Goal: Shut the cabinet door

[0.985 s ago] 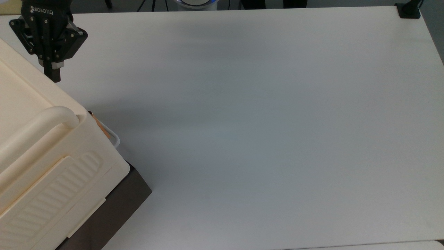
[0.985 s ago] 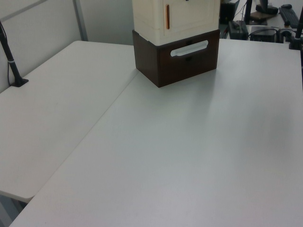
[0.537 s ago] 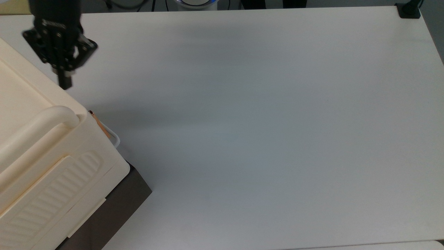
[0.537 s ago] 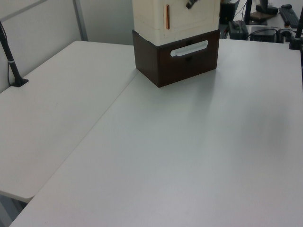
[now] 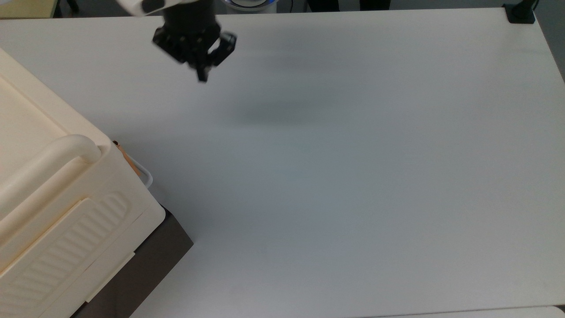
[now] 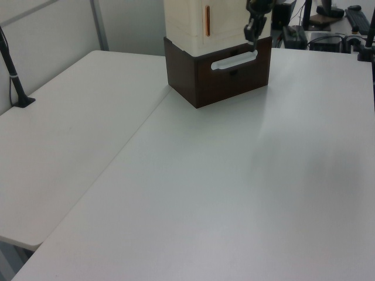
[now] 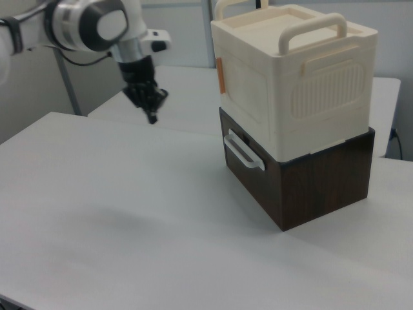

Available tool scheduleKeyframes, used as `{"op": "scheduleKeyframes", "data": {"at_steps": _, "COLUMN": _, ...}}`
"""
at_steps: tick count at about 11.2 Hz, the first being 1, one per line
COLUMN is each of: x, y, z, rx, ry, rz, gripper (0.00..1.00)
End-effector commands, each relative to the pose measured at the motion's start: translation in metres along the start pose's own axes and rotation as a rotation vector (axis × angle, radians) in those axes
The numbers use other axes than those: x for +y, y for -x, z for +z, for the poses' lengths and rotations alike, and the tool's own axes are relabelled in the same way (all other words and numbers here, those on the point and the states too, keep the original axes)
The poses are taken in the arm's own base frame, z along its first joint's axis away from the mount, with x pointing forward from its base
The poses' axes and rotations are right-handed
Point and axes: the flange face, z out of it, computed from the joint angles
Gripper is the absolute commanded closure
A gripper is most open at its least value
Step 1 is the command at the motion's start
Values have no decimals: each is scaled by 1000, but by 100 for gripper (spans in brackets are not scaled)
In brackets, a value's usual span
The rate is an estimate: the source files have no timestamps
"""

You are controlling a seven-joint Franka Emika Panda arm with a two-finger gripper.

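The cabinet (image 7: 303, 77) is a cream box with a thick top bar handle, sitting on a dark brown base. It fills the top view's lower left (image 5: 57, 207) and stands at the left view's top (image 6: 193, 23). Its cabinet door (image 7: 244, 97) lies flush with the front face, with an orange strip (image 7: 220, 76) along one edge. My gripper (image 5: 202, 77) hangs above the bare table, well to the top view's right of the cabinet, touching nothing. Its fingers are together, shut and holding nothing. It also shows in the right view (image 7: 151, 119) and the left view (image 6: 252, 36).
A white drawer handle (image 7: 243, 152) sticks out of the brown base. A black clamp (image 5: 521, 13) sits at the table's far right corner in the top view. A black post (image 6: 14, 73) stands on the adjoining table at the left view's left.
The gripper has swung away from the cabinet's upper corner towards the top view's right and now hangs over bare table. The cabinet has not moved.
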Motion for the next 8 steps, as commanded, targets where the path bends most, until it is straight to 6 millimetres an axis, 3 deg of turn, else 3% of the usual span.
{"op": "scheduleKeyframes", "data": {"at_steps": 1, "x": -17, "y": 67, "z": -18, "rx": -107, "ry": -11, "rz": -73, "gripper": 100}}
{"op": "scheduleKeyframes", "data": {"at_steps": 3, "x": -7, "y": 82, "z": -30, "rx": -126, "ry": -15, "rz": -62, "gripper": 100}}
{"op": "scheduleKeyframes", "data": {"at_steps": 4, "x": -6, "y": 85, "z": -27, "rx": -150, "ry": -15, "rz": -68, "gripper": 91}}
{"op": "scheduleKeyframes", "data": {"at_steps": 5, "x": -5, "y": 84, "z": -27, "rx": -144, "ry": -13, "rz": -65, "gripper": 66}}
{"op": "scheduleKeyframes", "data": {"at_steps": 6, "x": -2, "y": 81, "z": -26, "rx": -142, "ry": -9, "rz": -63, "gripper": 31}}
{"op": "scheduleKeyframes", "data": {"at_steps": 7, "x": 1, "y": 81, "z": -26, "rx": -139, "ry": 12, "rz": -86, "gripper": 9}}
{"op": "scheduleKeyframes", "data": {"at_steps": 8, "x": 2, "y": 79, "z": -24, "rx": -140, "ry": 31, "rz": -88, "gripper": 0}}
